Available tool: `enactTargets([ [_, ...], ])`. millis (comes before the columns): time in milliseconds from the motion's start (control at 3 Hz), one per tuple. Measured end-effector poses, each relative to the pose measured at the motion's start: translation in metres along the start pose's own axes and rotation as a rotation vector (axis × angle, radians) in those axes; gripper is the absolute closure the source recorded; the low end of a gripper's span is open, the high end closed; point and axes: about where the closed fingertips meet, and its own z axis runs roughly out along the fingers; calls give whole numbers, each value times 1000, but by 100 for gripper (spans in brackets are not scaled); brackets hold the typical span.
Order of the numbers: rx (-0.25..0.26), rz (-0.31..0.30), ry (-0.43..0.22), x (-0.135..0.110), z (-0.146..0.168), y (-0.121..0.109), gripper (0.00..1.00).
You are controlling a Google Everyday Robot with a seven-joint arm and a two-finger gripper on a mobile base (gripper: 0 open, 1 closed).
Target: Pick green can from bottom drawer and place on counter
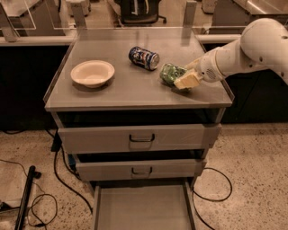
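At the bottom middle of the frame, the shallow grey metal bottom drawer stands pulled out, and its flat floor shows nothing lying on it. Above it are two shut grey drawer fronts with dark handles; I see no label or writing on either.

Higher up is the wide flat grey counter of the cabinet. A shallow cream round bowl sits on its left part. On the right part my two-finger gripper comes in from the right edge on the white arm, its pale fingers pinching the small shiny green dented metal can. The green can lies tilted low over the counter with a dark shadow under it. I cannot tell whether it rests on the surface or hangs just above.

I judge the green can light and thin-walled. The dents suggest it gives under pressure, so a hard squeeze would crumple it further. Its glossy skin looks slippery and, being round, it may roll once freed. The best hold is across the middle of the body, not on the silvery ends.

Just beyond, up and left, a blue-and-white drink can lies on its side. It carries print, but I cannot read it, nor any on the green can. Farthest, at the top edge, stands a dark chair base.
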Motion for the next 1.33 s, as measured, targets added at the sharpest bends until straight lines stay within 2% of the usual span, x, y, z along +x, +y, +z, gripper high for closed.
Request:
enactTargets([
  [333,-34,-2,26,8,12,11,100],
  [667,-34,-2,26,8,12,11,84],
  [1333,-34,-2,26,8,12,11,37],
])
